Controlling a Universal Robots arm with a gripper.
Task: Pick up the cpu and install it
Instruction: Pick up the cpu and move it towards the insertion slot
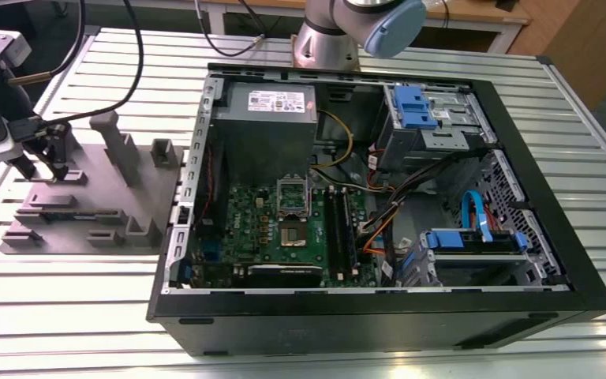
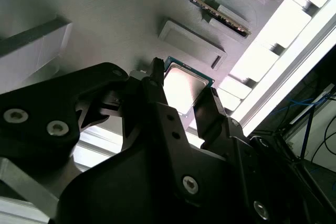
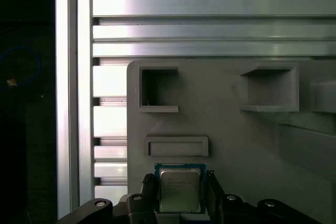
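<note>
The cpu, a small flat square chip with a silvery top and thin rim, lies on the grey stepped fixture; it also shows in the second wrist view. My gripper straddles it, one black finger against each side edge, and looks shut on it. In the exterior view the gripper stands low over that fixture at the exterior view's left, well away from the open computer case. The motherboard with its socket lies inside the case.
The fixture carries upright posts and pockets around the gripper. A memory stick sits in a slot of it. The case holds a power supply, blue drive bays and loose cables. Everything rests on a slatted aluminium table.
</note>
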